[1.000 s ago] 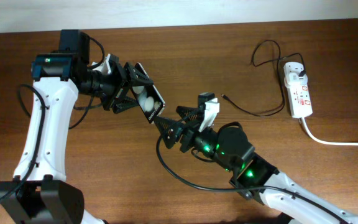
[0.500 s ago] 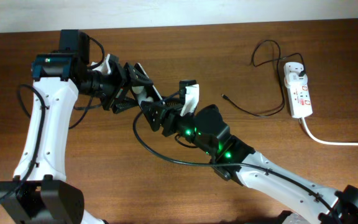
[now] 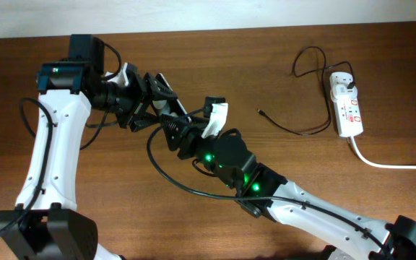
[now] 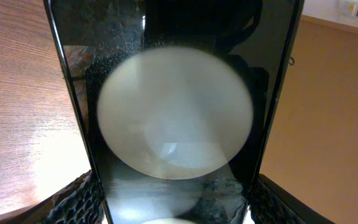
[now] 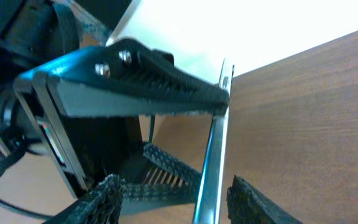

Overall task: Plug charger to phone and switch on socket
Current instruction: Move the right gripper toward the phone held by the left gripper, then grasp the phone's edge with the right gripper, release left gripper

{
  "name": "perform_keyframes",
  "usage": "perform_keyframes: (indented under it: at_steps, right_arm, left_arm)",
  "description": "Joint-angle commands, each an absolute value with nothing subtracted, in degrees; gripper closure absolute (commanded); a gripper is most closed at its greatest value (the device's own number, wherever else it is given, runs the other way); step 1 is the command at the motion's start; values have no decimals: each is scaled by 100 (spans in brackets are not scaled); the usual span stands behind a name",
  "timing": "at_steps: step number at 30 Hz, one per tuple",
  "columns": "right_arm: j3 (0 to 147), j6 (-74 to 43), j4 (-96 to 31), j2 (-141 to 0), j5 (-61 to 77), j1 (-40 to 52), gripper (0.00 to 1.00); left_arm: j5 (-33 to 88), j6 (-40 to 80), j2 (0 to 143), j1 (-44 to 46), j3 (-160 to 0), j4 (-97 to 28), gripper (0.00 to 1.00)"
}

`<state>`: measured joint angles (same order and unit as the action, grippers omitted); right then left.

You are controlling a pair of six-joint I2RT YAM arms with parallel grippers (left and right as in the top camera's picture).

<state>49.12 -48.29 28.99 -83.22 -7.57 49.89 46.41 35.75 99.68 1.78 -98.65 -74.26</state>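
Observation:
My left gripper (image 3: 148,101) is shut on the black phone (image 3: 170,102) and holds it tilted above the table. In the left wrist view the phone (image 4: 174,112) fills the frame, with a white round spot on its glossy face and my fingers (image 4: 176,211) on both long edges. My right gripper (image 3: 173,131) is open, right at the phone. In the right wrist view its fingers (image 5: 176,202) straddle the phone's thin edge (image 5: 211,168) with gaps on each side. The charger cable tip (image 3: 259,112) lies on the table. The cable runs to the white adapter (image 3: 341,83) on the socket (image 3: 349,112).
The socket's thick white cord (image 3: 392,165) runs off to the right edge. The charger cable loops behind the socket (image 3: 303,61). My right arm's black cable (image 3: 186,184) hangs over the table's middle. The table's back edge meets a pale wall.
My right arm has swung left and up, from beside the phone to its edge. Its open jaws now sit around that edge. The left gripper and phone have barely moved.

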Motion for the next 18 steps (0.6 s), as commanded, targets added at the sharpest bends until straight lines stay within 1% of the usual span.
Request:
perform_keyframes:
  at_steps: [1, 3, 10, 13, 18]
  right_arm:
    - [5192, -4856, 2936, -8418, -974, 5019, 43]
    - [5260, -4856, 2915, -8517, -969, 5024, 47]
    - [5264, -4856, 2895, -8652, -777, 5024, 53]
    - [5264, -4853, 2821, -8665, -711, 5024, 55]
    - [5264, -4851, 2698, -8665, -716, 5024, 62]
  left_arm:
    - [4713, 3463, 9948, 139, -9850, -7397, 44]
    - [4713, 3461, 9948, 139, -9850, -7397, 44]
    - [4713, 3461, 9948, 139, -9850, -7400, 44]
    - [4713, 3461, 9948, 139, -9850, -7402, 44]
    - [4713, 3461, 9948, 139, -9850, -7419, 44]
